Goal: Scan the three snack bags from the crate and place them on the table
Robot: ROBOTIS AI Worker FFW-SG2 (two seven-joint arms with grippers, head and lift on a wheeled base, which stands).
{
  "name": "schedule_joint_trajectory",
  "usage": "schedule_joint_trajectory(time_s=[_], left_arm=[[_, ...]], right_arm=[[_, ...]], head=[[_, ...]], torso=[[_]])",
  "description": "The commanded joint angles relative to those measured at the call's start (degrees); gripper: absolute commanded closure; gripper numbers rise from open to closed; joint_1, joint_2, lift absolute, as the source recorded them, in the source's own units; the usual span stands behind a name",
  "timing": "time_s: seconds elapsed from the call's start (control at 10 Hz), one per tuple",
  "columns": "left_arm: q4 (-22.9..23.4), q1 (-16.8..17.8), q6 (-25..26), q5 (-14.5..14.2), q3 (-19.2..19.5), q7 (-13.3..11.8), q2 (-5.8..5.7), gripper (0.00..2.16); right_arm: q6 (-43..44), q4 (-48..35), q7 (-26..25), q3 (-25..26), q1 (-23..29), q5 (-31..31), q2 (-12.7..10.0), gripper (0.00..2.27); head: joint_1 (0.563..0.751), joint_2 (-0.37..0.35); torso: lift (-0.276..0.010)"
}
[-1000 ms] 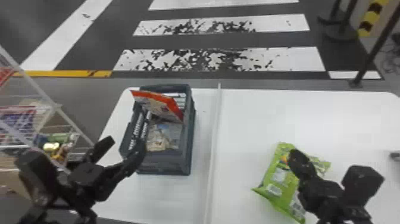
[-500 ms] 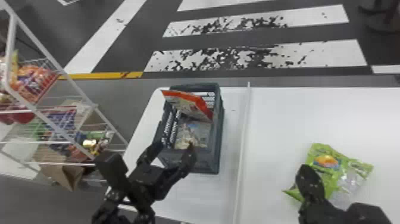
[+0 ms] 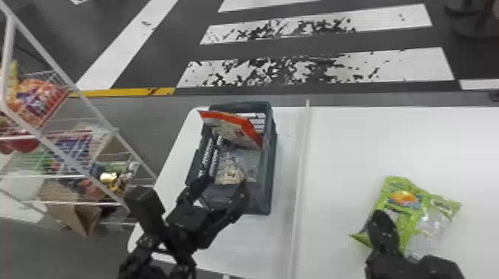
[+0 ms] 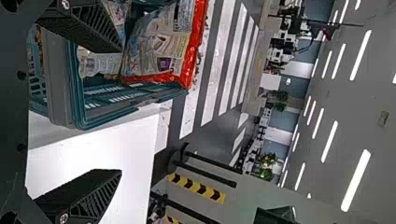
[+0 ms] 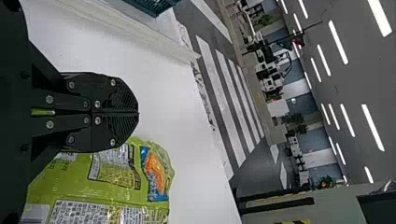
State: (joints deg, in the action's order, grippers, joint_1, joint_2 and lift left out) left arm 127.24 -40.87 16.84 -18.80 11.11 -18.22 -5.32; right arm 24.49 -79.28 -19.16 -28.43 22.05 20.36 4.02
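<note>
The left gripper (image 3: 223, 181), fingers apart, is at the crate's (image 3: 269, 181) near end, closer to both bags inside than the right gripper (image 5: 138, 113), whose fingers are together beside the green bag (image 3: 401, 209) on the table (image 3: 352, 148). The pale bag (image 3: 234, 167) lies just beyond the left; the red bag (image 3: 235, 130) leans farther off, its top edge slanting from far left to near right, likely calling for a turned wrist.

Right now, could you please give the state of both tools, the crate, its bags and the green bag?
Left tool, open, empty
Right tool, shut, empty
Crate, upright
Red-edged bag, leaning inside
Pale bag, lying inside
Green bag, lying on the table
</note>
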Motion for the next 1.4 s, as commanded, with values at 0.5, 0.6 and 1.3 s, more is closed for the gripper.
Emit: schedule_joint_trajectory(time_s=[0.5, 0.6, 1.3], left_arm=[[-0.85, 0.44, 0.0, -0.8, 0.14, -2.0, -0.21, 0.08], [-1.12, 0.61, 0.0, -0.8, -0.04, -2.0, -0.13, 0.08], [-2.61, 3.07, 0.7, -0.36, -1.18, -2.35, -0.83, 0.08]], right_arm=[[-1.78, 4.75, 0.18, 4.26, -2.18, 3.37, 1.52, 2.17], [-1.78, 4.75, 0.62, 5.75, -2.27, 3.2, 1.78, 2.17], [-7.93, 4.22, 8.61, 8.21, -1.74, -0.41, 10.92, 2.17]], head=[[0.695, 0.189], [0.695, 0.168], [0.695, 0.063]], torso=[[-0.036], [-0.036], [-0.036]])
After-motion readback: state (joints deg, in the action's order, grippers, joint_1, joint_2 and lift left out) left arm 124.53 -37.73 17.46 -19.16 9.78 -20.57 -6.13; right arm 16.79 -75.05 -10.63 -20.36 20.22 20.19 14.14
